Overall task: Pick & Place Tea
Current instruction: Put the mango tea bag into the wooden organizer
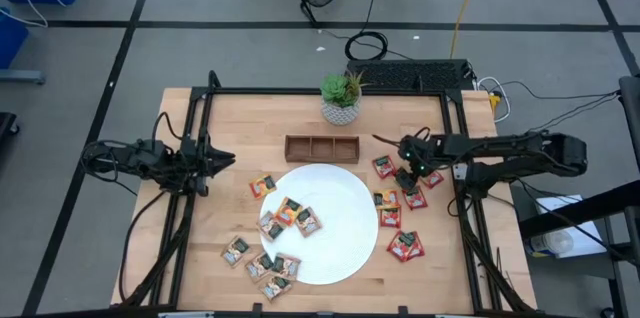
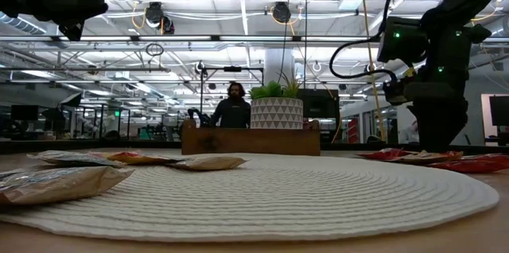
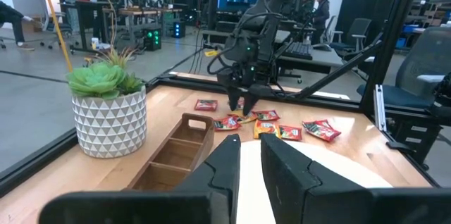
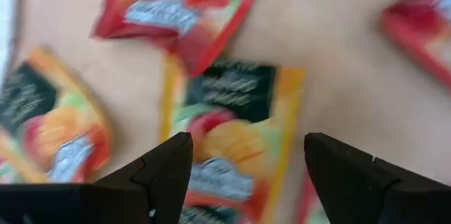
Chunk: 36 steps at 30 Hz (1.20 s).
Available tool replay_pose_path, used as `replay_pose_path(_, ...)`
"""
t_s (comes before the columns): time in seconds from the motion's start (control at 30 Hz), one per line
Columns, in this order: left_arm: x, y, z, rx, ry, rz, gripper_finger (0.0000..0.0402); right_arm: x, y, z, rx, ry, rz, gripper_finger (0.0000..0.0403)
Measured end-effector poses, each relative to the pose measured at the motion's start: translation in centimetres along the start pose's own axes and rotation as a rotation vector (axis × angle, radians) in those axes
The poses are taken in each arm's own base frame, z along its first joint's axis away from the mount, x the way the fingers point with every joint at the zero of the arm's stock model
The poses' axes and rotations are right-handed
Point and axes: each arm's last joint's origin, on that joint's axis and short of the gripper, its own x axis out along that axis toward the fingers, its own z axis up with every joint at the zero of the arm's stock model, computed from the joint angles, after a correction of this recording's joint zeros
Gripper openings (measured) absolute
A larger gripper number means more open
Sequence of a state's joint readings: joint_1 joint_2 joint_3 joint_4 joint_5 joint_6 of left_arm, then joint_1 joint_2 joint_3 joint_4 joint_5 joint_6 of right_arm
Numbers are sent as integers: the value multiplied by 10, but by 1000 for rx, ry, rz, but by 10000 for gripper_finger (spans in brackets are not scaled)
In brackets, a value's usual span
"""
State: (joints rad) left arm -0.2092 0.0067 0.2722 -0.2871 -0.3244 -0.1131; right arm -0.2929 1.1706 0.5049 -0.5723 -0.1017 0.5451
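Small square tea sachets lie flat on the table in two groups. Red sachets (image 1: 405, 246) and an orange one (image 1: 386, 198) lie right of the white plate (image 1: 340, 258). More sachets (image 1: 290, 210) lie on the plate's left part and off its left rim (image 1: 260, 263). My right gripper (image 4: 246, 175) points steeply down, open, over an orange sachet with dark green print (image 4: 232, 111); its fingers stand either side of it, touching nothing that I can see. My left gripper (image 3: 250, 155) waits level at the table's left, almost shut, holding nothing.
A brown three-compartment wooden tray (image 1: 321, 147) stands just beyond the plate, and a potted plant (image 1: 341, 98) behind it at the far edge. A red sachet (image 4: 183, 5) and another orange one (image 4: 49, 125) lie close around the right gripper. A person shows in the room beyond.
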Motion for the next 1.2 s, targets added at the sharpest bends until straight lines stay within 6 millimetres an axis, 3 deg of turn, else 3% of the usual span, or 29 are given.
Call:
replay_pose_path(0.37, 0, 0, 0, 0, 0, 0, 63, 4, 9, -6, -66, -39, -81, 253)
replay_pose_path(0.67, 0, 0, 0, 0, 0, 0, 63, 21, 9, -10, -95, 42, -192, 240)
replay_pose_path(0.83, 0, 0, 0, 0, 0, 0, 63, 26, 9, -10, -94, 67, -207, 183)
replay_pose_path(1.2, 0, 0, 0, 0, 0, 0, 63, 27, 10, -9, -104, 60, -181, 10)
